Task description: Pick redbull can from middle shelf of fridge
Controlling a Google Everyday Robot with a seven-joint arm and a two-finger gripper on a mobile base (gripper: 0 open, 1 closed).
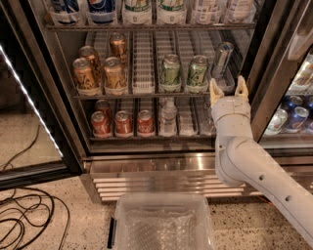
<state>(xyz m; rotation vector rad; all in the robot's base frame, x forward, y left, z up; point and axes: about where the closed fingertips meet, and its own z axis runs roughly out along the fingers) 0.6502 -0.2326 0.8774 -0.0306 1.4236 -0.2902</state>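
The redbull can (pixel 222 60), slim and silvery-blue, stands at the right end of the middle shelf (pixel 146 92) of the open fridge (pixel 266 73). Gold cans (pixel 100 73) stand on the left of that shelf and two green cans (pixel 185 72) in the middle. My gripper (pixel 228 90) is open, its two pale fingers pointing up, just in front of and below the redbull can, a little to its right. It holds nothing.
Red cans (pixel 122 122) and water bottles (pixel 168 117) fill the lower rack. Large bottles (pixel 137 10) line the top rack. A clear plastic bin (pixel 164 224) sits on the floor below. Black cables (pixel 24 219) lie at the left. A second cooler (pixel 293 117) stands at the right.
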